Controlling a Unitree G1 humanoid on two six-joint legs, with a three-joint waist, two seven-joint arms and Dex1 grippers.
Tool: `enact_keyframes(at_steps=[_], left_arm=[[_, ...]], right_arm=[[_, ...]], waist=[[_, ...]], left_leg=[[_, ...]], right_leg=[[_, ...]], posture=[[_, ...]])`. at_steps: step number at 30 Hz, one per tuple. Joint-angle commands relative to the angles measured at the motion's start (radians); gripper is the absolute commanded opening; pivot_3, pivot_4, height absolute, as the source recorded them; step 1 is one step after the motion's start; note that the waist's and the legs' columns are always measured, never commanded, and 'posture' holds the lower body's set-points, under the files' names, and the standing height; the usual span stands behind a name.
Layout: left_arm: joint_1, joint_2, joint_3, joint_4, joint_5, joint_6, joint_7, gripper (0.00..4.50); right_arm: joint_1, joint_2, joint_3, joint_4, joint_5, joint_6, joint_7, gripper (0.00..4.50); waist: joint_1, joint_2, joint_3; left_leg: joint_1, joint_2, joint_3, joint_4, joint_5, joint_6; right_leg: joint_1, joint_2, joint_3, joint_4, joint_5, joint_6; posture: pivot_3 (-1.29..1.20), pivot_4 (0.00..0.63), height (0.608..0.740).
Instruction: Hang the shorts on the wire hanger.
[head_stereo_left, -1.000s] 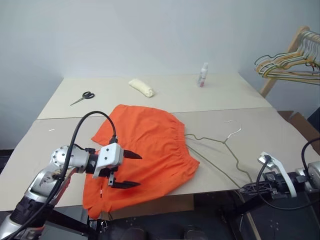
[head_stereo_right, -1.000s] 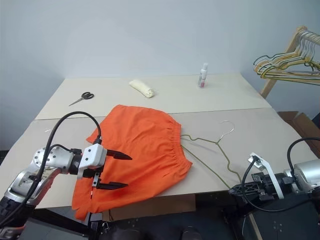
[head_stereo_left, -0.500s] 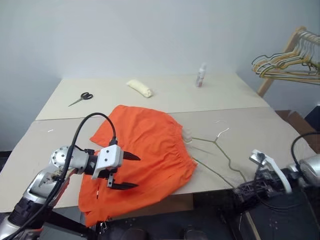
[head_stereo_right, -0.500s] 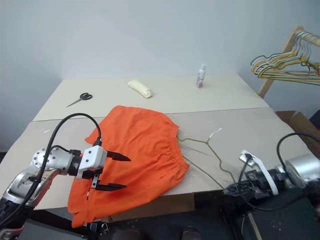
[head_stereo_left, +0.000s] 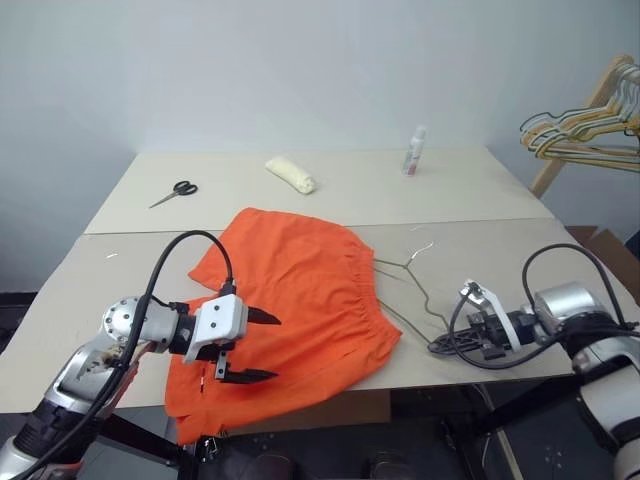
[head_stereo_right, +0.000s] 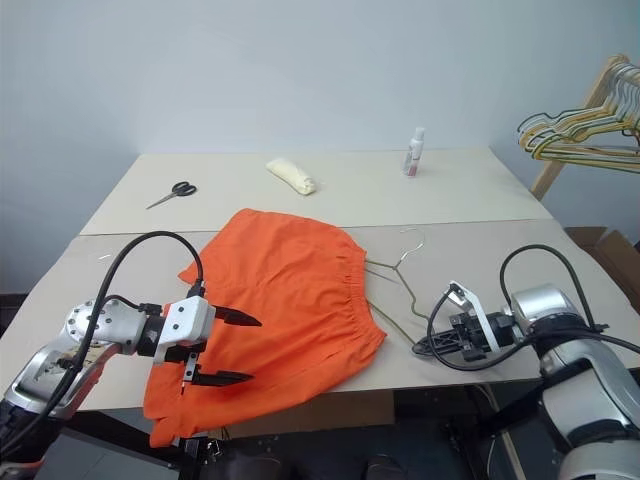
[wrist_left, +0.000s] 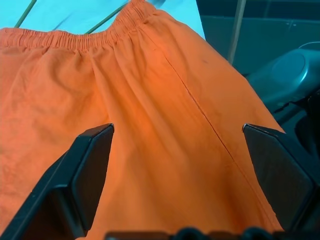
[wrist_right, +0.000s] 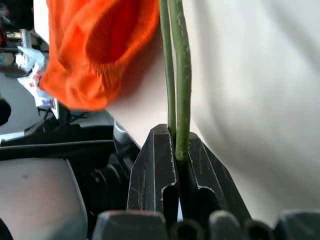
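A pale wall backs our beige desk (head_stereo_left: 560, 250), where the shorts (head_stereo_left: 300, 300) lie flat, spilling over the near edge. Over the shorts' near-left part our left tool (head_stereo_left: 262, 346) hovers wide open, empty. Right of the shorts, the wire hanger (head_stereo_left: 410, 285) has slid closer, because our right tool (wrist_right: 175, 155) is clamped on its end and has carried it in. Threading seems next.

1. Both head eyes look forward and down over the beige tabletop (head_stereo_left: 470, 190), sharing nearly one scene.
2. The left wrist camera sits close above the bright orange fabric shorts (wrist_left: 150, 145).
3. The right wrist camera looks very closely along the thin olive-green wire hanger (wrist_right: 179, 75).
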Motion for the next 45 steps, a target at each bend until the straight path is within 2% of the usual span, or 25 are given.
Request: enact_keyframes(at_steps=[1,4,7,12,14,18,21,25,29,34,40,45], left_arm=[[-0.003,0.008,0.019,-0.030,0.000,0.000,0.014,4.47],[0.000,0.006,0.017,-0.034,-0.002,0.003,0.019,4.47],[0.005,-0.001,0.019,-0.037,0.001,0.001,0.038,4.47],[0.011,-0.006,0.028,-0.040,-0.009,0.008,0.063,4.47],[0.010,-0.004,0.023,-0.039,-0.010,0.004,0.061,4.47],[-0.029,-0.021,0.027,-0.009,0.002,-0.012,0.083,4.47],[-0.129,-0.069,0.040,0.053,-0.012,0.001,0.115,4.47],[-0.332,-0.150,0.047,0.193,0.007,-0.036,0.154,4.47],[-0.559,-0.229,0.038,0.380,0.034,-0.076,0.168,4.47],[-0.754,-0.250,-0.024,0.640,0.135,-0.229,0.087,4.47],[-0.868,-0.240,-0.067,0.874,0.215,-0.380,-0.031,4.47],[-0.910,-0.233,-0.093,0.968,0.227,-0.435,-0.191,4.47]], right_arm=[[-0.062,0.028,-0.048,0.093,-0.043,-0.030,0.055,0.00],[-0.077,0.051,-0.062,0.136,-0.067,-0.048,0.055,0.00],[-0.100,0.087,-0.156,0.196,-0.093,-0.082,-0.032,0.00],[-0.097,0.090,-0.270,0.139,-0.114,-0.124,-0.089,0.00],[-0.079,0.083,-0.314,0.070,-0.110,-0.138,-0.112,0.00],[0.050,0.051,-0.352,-0.221,-0.149,-0.267,-0.198,0.00],[0.147,0.048,-0.410,-0.402,-0.157,-0.373,-0.271,0.00],[0.206,0.068,-0.467,-0.509,-0.160,-0.489,-0.333,0.00],[0.228,0.067,-0.455,-0.565,-0.205,-0.597,-0.356,0.00],[0.249,0.066,-0.419,-0.618,-0.275,-0.709,-0.368,0.00],[0.288,0.057,-0.398,-0.702,-0.336,-0.795,-0.388,0.00],[0.299,0.046,-0.380,-0.795,-0.360,-0.784,-0.378,0.00]], waist=[[0.000,0.000,0.000],[0.002,0.000,0.000],[0.001,0.000,0.000],[0.001,0.001,0.000],[0.001,0.001,0.000],[0.002,0.001,-0.001],[0.010,0.001,-0.001],[0.006,0.001,-0.001],[0.001,0.001,-0.001],[-0.016,0.001,-0.001],[-0.036,0.001,-0.001],[-0.046,0.001,-0.001]], left_leg=[[0.000,0.000,0.000,0.000,0.000,0.000],[-0.001,-0.001,-0.001,0.000,0.000,0.000],[-0.002,-0.002,-0.001,0.000,0.000,-0.001],[-0.001,-0.002,-0.002,0.000,0.001,-0.001],[-0.002,-0.002,-0.002,0.000,0.000,-0.001],[-0.002,-0.001,-0.003,0.000,0.000,-0.001],[-0.003,-0.002,-0.004,0.000,0.000,-0.001],[-0.003,-0.006,-0.004,0.001,0.001,-0.001],[-0.003,-0.007,-0.004,0.001,0.001,-0.002],[-0.004,-0.008,-0.002,0.002,0.004,-0.006],[-0.006,-0.008,-0.002,0.002,0.003,-0.006],[-0.008,-0.008,-0.002,0.005,0.003,-0.004]], right_leg=[[0.000,0.000,0.000,0.000,0.000,0.000],[-0.001,0.000,-0.001,0.000,0.000,0.000],[-0.001,-0.001,-0.001,0.000,0.000,0.000],[-0.001,-0.001,-0.001,0.000,0.000,0.000],[-0.001,-0.001,-0.001,0.000,0.000,0.000],[-0.002,-0.001,-0.001,0.000,0.000,0.000],[-0.001,-0.001,-0.003,0.000,0.000,0.000],[0.000,-0.001,-0.003,0.000,0.001,0.001],[0.000,-0.001,-0.002,-0.001,0.001,0.002],[0.000,-0.002,0.000,-0.001,0.002,0.004],[0.000,-0.001,0.000,-0.001,0.003,0.005],[-0.001,-0.001,0.000,-0.001,0.003,0.006]], posture=[[0.20,0.000,0.740],[0.20,0.000,0.740],[0.20,0.000,0.740],[0.19,0.000,0.740],[0.19,0.000,0.740],[0.17,0.000,0.740],[0.16,0.000,0.740],[0.15,0.000,0.740],[0.16,0.000,0.740],[0.15,0.000,0.740],[0.12,0.000,0.740],[0.10,0.000,0.740]])
